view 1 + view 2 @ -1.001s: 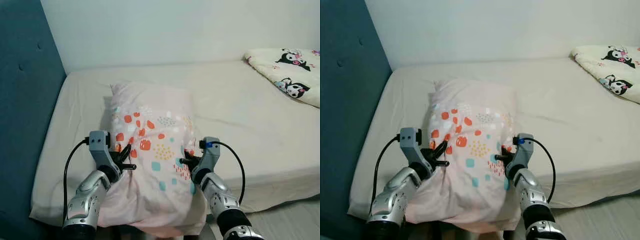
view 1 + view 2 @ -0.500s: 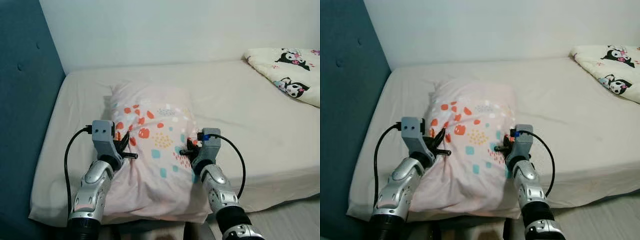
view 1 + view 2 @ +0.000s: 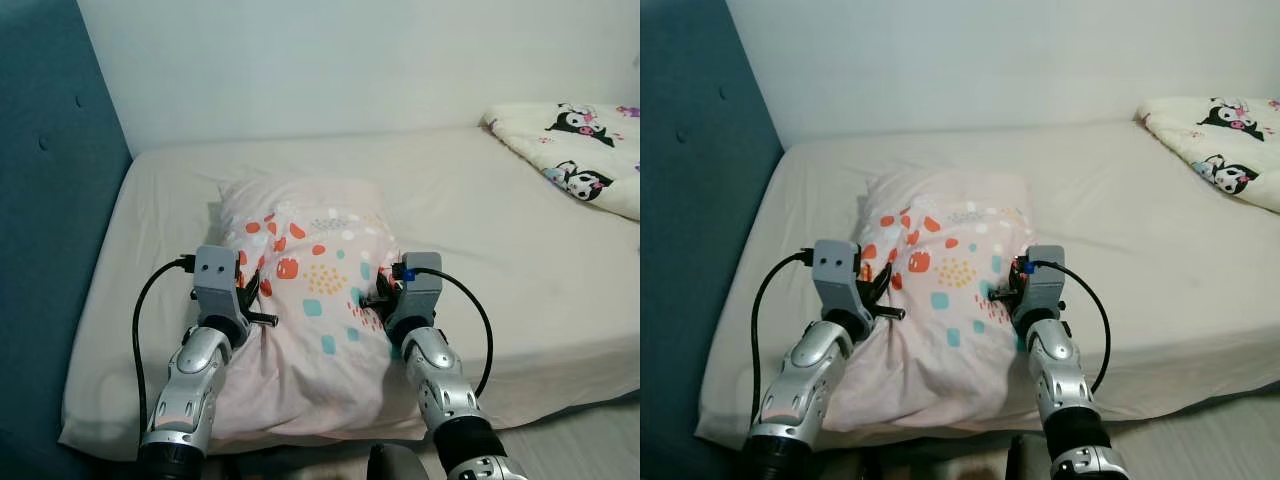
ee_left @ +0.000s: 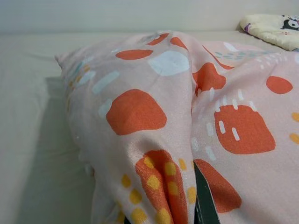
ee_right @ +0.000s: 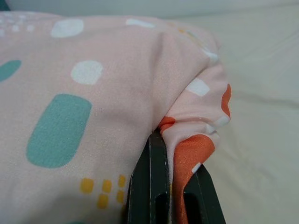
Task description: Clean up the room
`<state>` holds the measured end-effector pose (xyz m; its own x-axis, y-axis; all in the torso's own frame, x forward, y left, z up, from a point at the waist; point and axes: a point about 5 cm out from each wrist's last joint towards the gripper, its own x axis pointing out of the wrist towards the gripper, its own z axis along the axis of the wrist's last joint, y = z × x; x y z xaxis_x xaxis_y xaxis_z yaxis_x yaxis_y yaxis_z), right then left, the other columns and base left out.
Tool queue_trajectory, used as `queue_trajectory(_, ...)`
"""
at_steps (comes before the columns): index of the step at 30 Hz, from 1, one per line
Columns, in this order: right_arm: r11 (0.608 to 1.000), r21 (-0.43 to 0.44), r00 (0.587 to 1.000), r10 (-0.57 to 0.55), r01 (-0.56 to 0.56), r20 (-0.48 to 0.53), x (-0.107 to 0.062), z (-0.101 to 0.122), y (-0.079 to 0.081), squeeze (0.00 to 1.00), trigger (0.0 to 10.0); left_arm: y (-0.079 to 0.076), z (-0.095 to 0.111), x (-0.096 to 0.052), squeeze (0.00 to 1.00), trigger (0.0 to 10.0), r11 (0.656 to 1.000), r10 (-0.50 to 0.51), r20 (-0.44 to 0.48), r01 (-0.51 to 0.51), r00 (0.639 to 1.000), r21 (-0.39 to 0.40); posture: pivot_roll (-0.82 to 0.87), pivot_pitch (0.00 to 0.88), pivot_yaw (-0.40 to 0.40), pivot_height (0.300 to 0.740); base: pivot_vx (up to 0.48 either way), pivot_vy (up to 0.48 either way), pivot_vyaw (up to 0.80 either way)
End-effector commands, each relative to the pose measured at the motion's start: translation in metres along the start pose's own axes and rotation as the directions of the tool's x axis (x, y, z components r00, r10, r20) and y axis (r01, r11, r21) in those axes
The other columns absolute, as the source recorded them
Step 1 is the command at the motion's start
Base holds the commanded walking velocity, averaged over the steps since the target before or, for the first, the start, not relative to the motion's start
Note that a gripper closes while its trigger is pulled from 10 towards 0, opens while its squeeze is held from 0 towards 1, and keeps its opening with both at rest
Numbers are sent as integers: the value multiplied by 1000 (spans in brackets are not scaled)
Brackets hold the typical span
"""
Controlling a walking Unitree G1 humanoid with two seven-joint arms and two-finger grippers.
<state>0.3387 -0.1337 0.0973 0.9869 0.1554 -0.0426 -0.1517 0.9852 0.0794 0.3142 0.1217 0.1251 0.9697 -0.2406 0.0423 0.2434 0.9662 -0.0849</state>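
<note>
A pink pillow [image 3: 305, 300] with orange, teal and yellow spots lies on the cream bed [image 3: 480, 220], its near end at the bed's front edge. My left gripper [image 3: 252, 300] is shut on the pillow's left side, and my right gripper [image 3: 375, 297] is shut on its right side. In the left wrist view a fold of the pillow [image 4: 154, 154] runs down between the fingers. In the right wrist view a pinched fold of the pillow [image 5: 191, 140] sits between the black fingers [image 5: 152, 186].
A blue padded headboard [image 3: 50, 200] rises along the bed's left side. A white wall [image 3: 350, 60] backs the bed. A cream blanket [image 3: 575, 150] with black-and-white cartoon figures lies at the far right. Bare mattress stretches right of the pillow.
Both grippers have carried the pillow forward and up onto the bed; its near end no longer hangs below the front edge. The camera has shifted slightly.
</note>
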Motion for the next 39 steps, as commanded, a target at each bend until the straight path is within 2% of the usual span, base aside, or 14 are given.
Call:
queue_trajectory(1, 999, -28, 997, 37, -36, 63, 3, 12, 9, 0, 10000, -7, 11, 1, 0, 10000, 999, -35, 65, 33, 997, 40, 24, 0, -40, 641, 0, 0, 0)
queue_trajectory(8, 999, -29, 996, 36, -34, 83, 3, 17, 10, 0, 10000, -5, 11, -2, 0, 10000, 1000, -13, 80, 12, 997, 17, 31, 0, -45, 671, 0, 0, 0)
queue_trajectory(18, 999, -32, 995, 43, -40, 93, 4, 20, 11, 0, 10000, -4, 12, -3, 0, 10000, 1000, 0, 92, 0, 996, 2, 34, 0, -50, 691, 0, 0, 0)
queue_trajectory(31, 997, -33, 994, 70, -67, 89, -4, 13, 19, 0, 10000, 3, 12, -6, 0, 10000, 999, 34, 102, -33, 994, -11, 43, 0, -60, 740, 0, 0, 0)
queue_trajectory(37, 998, -31, 994, 63, -60, 88, -6, 12, 19, 0, 10000, 2, 12, -6, 0, 10000, 1000, 29, 99, -28, 995, -11, 42, 0, -56, 740, 0, 0, 0)
queue_trajectory(39, 998, -58, 995, 42, -37, 91, -6, 11, 18, 0, 10000, 3, 12, -6, 0, 10000, 1000, 28, 98, -27, 995, -12, 41, 0, -54, 740, 0, 0, 0)
